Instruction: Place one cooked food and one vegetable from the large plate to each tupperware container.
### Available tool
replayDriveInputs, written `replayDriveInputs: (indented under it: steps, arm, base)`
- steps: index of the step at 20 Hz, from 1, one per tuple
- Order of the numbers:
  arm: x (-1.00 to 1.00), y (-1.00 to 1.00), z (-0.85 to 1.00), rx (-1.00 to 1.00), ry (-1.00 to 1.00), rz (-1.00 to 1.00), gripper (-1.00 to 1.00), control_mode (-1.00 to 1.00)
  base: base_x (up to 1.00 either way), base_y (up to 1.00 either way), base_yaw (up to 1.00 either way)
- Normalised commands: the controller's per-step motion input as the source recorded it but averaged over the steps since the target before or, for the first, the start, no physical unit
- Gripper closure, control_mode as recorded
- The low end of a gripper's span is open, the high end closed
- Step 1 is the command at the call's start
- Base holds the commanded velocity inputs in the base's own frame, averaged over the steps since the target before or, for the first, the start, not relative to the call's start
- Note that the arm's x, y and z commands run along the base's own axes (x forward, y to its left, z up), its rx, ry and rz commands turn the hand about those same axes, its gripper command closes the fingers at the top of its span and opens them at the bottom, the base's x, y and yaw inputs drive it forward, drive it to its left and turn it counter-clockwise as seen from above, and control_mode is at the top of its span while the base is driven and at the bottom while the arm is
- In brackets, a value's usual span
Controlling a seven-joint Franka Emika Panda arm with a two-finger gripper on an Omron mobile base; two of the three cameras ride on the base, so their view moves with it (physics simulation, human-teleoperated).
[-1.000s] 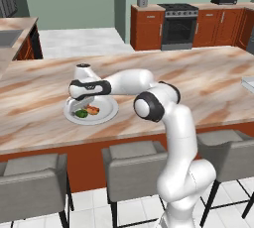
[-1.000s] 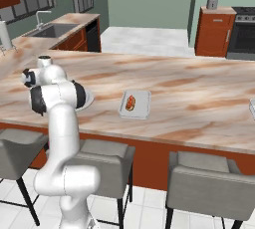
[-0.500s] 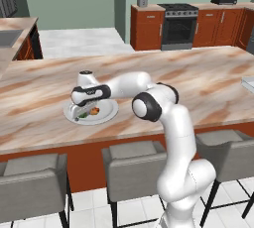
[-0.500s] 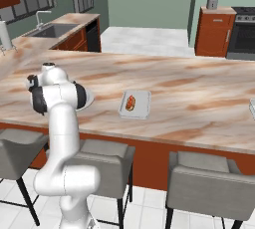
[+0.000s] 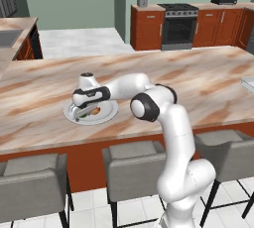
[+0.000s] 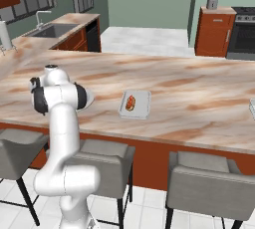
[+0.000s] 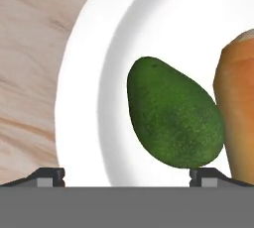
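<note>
Jaws spread wide, the gripper [image 7: 127,175] hangs low over the plate [image 7: 94,83], with the avocado [image 7: 171,115] ahead of its fingers and off toward the right one, apparently to grasp it.

Glossy white arm [image 5: 171,123] with rounded segments and dark joint bands.

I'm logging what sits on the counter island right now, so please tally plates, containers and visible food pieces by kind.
Large plate: 1
Tupperware containers: 2
Green avocado: 1
Orange food beside it: 1
Reddish food in the near container: 1
Total: 6
</note>
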Motion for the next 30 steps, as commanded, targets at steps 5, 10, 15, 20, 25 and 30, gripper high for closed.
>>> replayDriveInputs:
  steps: [5, 10, 15, 20, 25, 30]
  arm:
    - [0.37, -0.04, -0.1, 0.0, 0.01, -0.01, -1.0, -1.0]
    - [0.25, 0.0, -0.23, 0.0, 0.02, -0.02, -1.0, -1.0]
    - [0.12, -0.04, -0.06, -0.01, -0.05, -0.02, -1.0, -1.0]
    - [0.12, 0.03, -0.36, -0.01, -0.02, 0.01, -1.0, -1.0]
    - [0.0, 0.01, -0.5, 0.0, 0.02, 0.09, 1.0, -1.0]
    - [-0.24, 0.0, -0.37, 0.01, 0.05, 0.07, 1.0, -1.0]
  base:
    - [0.0, 0.0, 0.0]
    - [0.0, 0.0, 0.0]
    - [0.0, 0.0, 0.0]
    - [0.0, 0.0, 0.0]
    - [0.0, 0.0, 0.0]
    - [0.0, 0.0, 0.0]
